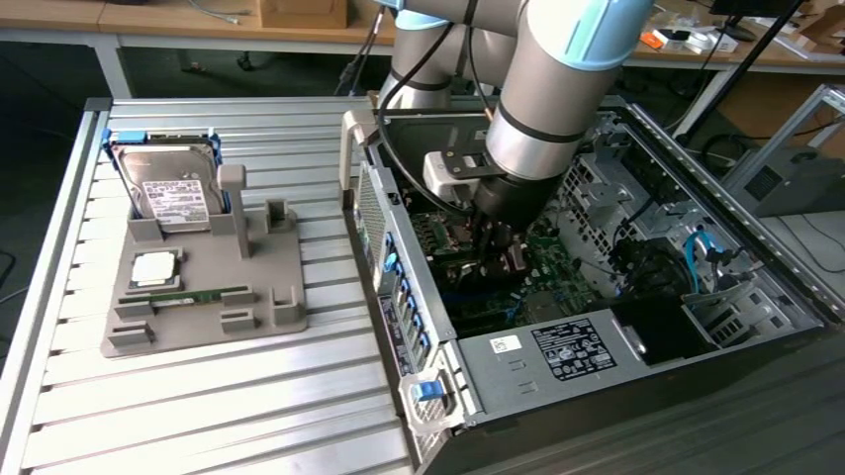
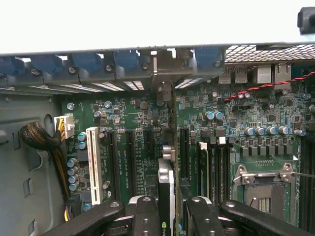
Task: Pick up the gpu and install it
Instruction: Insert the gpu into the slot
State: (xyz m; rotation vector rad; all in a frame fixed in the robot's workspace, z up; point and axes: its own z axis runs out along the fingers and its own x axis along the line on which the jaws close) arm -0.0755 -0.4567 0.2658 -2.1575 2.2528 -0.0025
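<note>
The thin green-and-black gpu with silver bracket is grasped edge-on by the black gripper above the green motherboard inside the open grey computer case.

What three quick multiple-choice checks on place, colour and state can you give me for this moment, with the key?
1. Where is the gripper working?
A. Over the grey holder tray
B. Inside the open computer case
C. Above the bare slatted table

2. What colour is the one pale expansion slot on the motherboard?
A. White
B. Red
C. Yellow

3. How does the gpu stand?
A. Lying flat on the holder tray
B. Held edge-on between the fingers, down among the slots
C. Resting on the hard drive

Key: 1 B, the arm reaches down into the case in the exterior view. 2 A, it is white beside black slots. 3 B, the wrist view shows the card clamped on both sides, its bracket end towards the rear openings; whether it is fully seated cannot be told.
</note>
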